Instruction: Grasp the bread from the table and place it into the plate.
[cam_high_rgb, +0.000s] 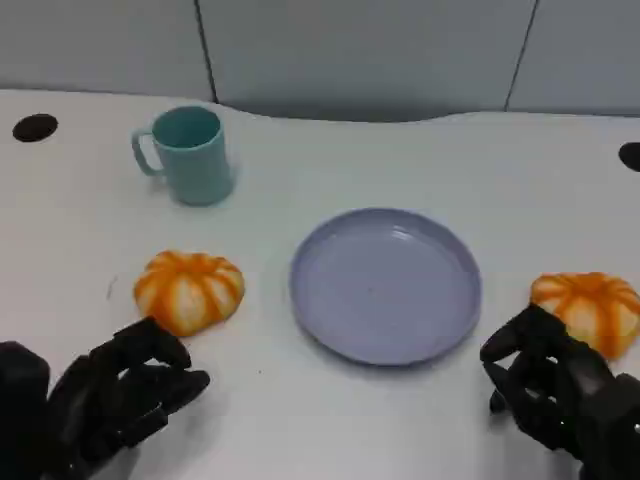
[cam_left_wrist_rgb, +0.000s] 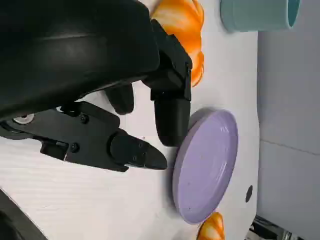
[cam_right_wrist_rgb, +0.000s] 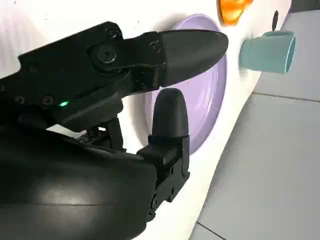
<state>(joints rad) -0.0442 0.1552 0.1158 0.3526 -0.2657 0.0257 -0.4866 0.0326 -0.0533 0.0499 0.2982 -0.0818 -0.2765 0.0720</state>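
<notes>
While nothing is held, the left hand (cam_high_rgb: 120, 390) and right hand (cam_high_rgb: 545, 385) rest empty, fingers apart | left bread (cam_high_rgb: 189, 290) near left hand, right bread (cam_high_rgb: 590, 308) beside right hand, purple plate (cam_high_rgb: 385, 284) between | the nearer bread should be enclosed from above, lifted level, released over the plate's middle.

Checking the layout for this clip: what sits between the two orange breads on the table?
The lavender plate lies between the left bread and the right bread, empty, with bare white table on either side, as the head view shows.
</notes>
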